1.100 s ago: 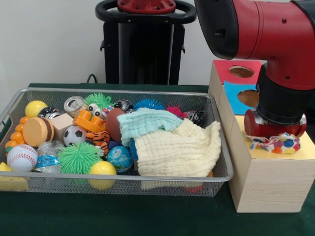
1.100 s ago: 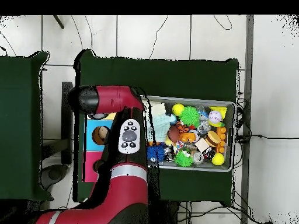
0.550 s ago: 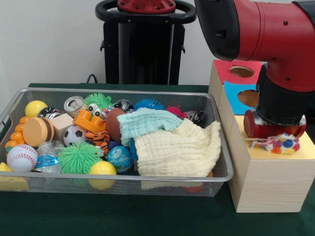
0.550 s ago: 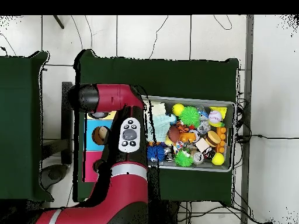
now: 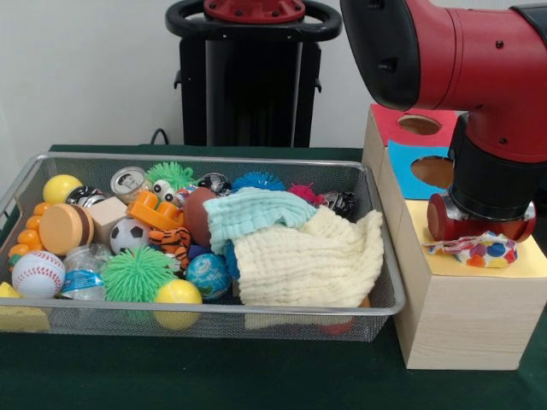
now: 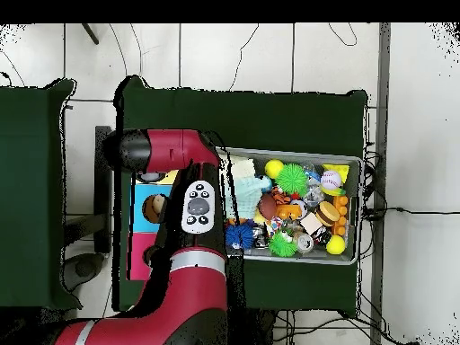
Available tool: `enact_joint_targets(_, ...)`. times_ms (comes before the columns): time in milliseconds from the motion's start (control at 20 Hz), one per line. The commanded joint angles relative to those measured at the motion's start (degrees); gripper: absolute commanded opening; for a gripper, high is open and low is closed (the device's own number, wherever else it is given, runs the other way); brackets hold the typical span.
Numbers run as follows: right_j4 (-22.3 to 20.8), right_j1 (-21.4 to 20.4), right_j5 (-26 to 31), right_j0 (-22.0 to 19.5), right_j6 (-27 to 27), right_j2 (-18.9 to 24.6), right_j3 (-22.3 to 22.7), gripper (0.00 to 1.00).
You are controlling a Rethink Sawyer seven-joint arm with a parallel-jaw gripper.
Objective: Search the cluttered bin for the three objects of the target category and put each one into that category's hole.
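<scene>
A polka-dotted cloth (image 5: pixel 480 253) lies bunched on the yellow top panel (image 5: pixel 532 261) of the wooden box (image 5: pixel 453 320). It sits directly under my arm's red wrist (image 5: pixel 479 224). My gripper (image 5: pixel 479 243) is down at the cloth and hidden by the wrist and fabric. Behind it, the blue panel has a round hole (image 5: pixel 434 171) and the red panel another hole (image 5: pixel 419 125). In the wire bin (image 5: pixel 214 311), a teal cloth (image 5: pixel 255 213) lies over a cream cloth (image 5: pixel 309 260). In the overhead view my arm (image 6: pixel 193 208) covers part of the box.
The bin's left half holds a baseball (image 5: pixel 38 273), a soccer ball (image 5: pixel 130 235), green spiky balls (image 5: pixel 137 273), yellow balls (image 5: pixel 178 293), a toy burger (image 5: pixel 67 227), a can (image 5: pixel 130 181) and a tiger toy (image 5: pixel 173 243). The black pedestal (image 5: pixel 252 81) stands behind.
The wrist has barely moved over the yellow panel, and the dotted cloth is still under it. The bin's contents are unmoved.
</scene>
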Motion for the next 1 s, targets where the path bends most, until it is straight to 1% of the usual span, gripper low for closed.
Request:
enact_joint_targets(50,-4.81,10.47,-0.40,-3.73,0.40,3.40,4.63,1.00)
enact_joint_targets(800,-5.12,10.95,1.24,-3.36,0.88,2.42,3.51,1.00)
enact_joint_targets(950,-5.24,10.90,0.34,-3.50,0.49,2.71,3.69,1.00)
enact_joint_targets(1000,-5.31,10.83,0.07,-3.61,0.12,2.92,3.81,0.00)
